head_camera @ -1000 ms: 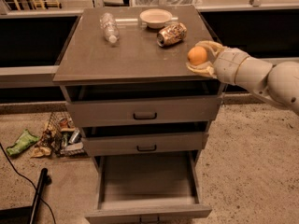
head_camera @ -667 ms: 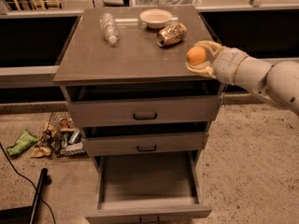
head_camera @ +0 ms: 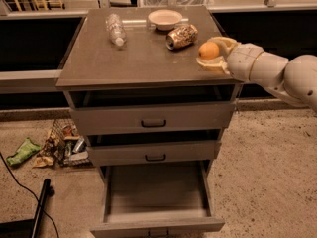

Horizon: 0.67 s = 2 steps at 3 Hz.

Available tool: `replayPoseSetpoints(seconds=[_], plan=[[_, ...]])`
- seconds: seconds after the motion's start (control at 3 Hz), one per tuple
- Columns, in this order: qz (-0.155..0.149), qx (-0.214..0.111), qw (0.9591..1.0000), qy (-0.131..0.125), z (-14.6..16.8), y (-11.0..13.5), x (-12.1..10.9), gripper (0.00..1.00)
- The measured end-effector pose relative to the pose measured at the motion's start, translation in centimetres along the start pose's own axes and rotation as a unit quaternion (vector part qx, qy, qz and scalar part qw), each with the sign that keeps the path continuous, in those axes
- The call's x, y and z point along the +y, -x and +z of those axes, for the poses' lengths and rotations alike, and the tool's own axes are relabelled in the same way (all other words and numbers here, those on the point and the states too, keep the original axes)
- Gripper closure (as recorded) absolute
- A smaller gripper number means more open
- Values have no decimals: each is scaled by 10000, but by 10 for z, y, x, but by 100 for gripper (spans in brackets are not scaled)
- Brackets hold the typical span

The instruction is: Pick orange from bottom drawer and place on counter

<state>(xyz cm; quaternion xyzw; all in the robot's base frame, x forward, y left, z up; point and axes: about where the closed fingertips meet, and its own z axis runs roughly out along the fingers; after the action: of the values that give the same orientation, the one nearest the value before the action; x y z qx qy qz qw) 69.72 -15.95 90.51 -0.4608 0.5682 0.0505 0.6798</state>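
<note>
Orange [head_camera: 208,50] in the pinch of the hand [head_camera: 210,53], at the right edge of the counter [head_camera: 133,58]

The gripper [head_camera: 212,53] holds the orange [head_camera: 208,50] over the counter [head_camera: 138,58] edge.

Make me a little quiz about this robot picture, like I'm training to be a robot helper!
1. True or false: the bottom drawer stands open.
2. What does the tool grip at the right edge of the counter? A) a spoon B) the orange C) a cup
3. How many other things lie on the counter?
Key: 1 true. 2 B. 3 three: bottle, bowl, can.
</note>
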Motion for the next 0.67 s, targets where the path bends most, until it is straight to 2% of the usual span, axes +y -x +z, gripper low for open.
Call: replayPoseSetpoints(seconds=[0.33, 0.67], plan=[[544, 16, 9983, 207, 11, -6, -12, 100], [944, 3, 9943, 502, 23, -12, -17, 100]])
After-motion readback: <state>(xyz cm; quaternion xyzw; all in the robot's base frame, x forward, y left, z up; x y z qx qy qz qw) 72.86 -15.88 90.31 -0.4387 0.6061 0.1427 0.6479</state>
